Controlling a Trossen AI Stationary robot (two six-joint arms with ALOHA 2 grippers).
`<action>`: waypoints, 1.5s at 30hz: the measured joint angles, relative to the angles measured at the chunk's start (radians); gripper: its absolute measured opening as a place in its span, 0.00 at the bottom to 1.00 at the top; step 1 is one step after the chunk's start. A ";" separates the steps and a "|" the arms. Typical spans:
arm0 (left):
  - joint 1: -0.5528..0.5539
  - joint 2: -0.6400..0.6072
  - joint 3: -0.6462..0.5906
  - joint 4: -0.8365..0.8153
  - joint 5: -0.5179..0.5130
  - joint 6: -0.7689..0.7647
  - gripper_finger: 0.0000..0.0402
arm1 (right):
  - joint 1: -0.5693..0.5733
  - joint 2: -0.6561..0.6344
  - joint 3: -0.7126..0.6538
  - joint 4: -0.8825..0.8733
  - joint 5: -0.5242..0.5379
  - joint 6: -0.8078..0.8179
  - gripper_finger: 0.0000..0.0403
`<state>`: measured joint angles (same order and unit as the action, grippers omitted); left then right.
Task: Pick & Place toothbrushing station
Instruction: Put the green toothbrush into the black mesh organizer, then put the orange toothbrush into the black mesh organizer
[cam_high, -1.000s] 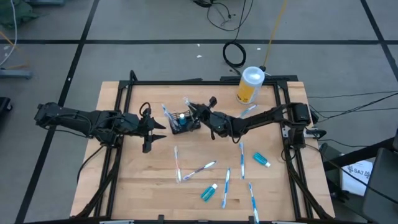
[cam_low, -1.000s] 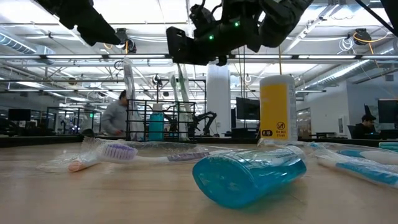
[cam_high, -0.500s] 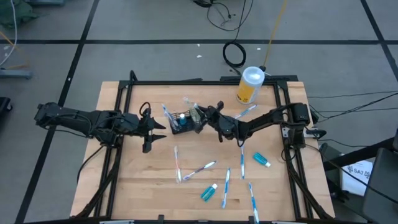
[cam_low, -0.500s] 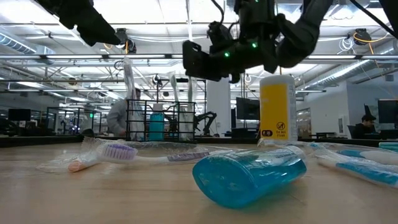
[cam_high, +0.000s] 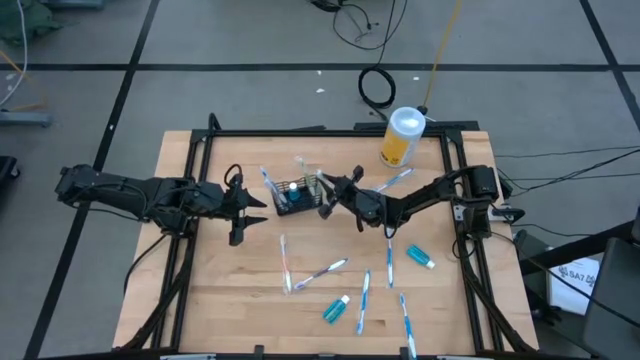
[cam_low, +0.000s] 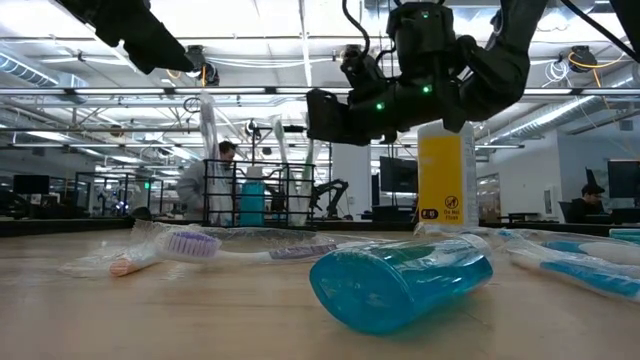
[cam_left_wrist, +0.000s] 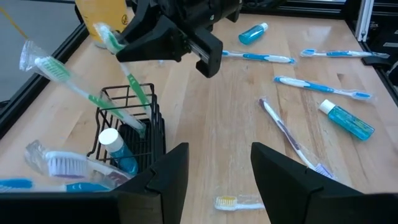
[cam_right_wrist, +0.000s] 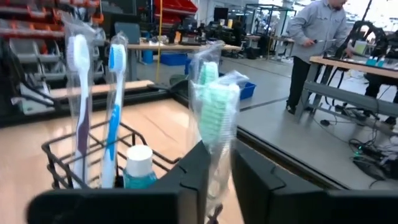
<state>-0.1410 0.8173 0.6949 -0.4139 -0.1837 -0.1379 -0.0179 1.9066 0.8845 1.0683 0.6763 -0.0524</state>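
Since the right gripper slid back from over the caddy to its right-hand edge in the last second, it looks like the drop-off is basically happening. Its jaws have started to loosen around the green-bristled wrapped toothbrush, but the wrist view shows the brush sitting between them, so I'd call it not quite let go yet. The handle end already pokes down into the mesh next to the little teal toothpaste tube and three other brushes. The caddy itself sits mid-bench, toward the back. The left gripper hasn't budged, parked just left of the caddy with jaws apart and nothing in them. Plenty more toothbrushes and tubes are scattered on the front of the bench, so lots left to do
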 joint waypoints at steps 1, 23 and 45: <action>0.000 0.000 0.000 0.000 0.000 -0.002 0.44 | 0.001 -0.003 0.000 0.000 0.000 -0.012 0.20; -0.003 0.014 0.000 0.009 -0.002 -0.169 0.44 | 0.069 -0.390 0.001 -0.777 -0.005 0.058 0.51; -0.347 0.602 0.000 0.167 -0.286 -1.073 0.44 | 0.042 -0.458 0.000 -1.022 -0.102 0.063 0.50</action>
<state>-0.4880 1.4195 0.6952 -0.2467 -0.4697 -1.2107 0.0245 1.4483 0.8841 0.0463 0.5739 0.0108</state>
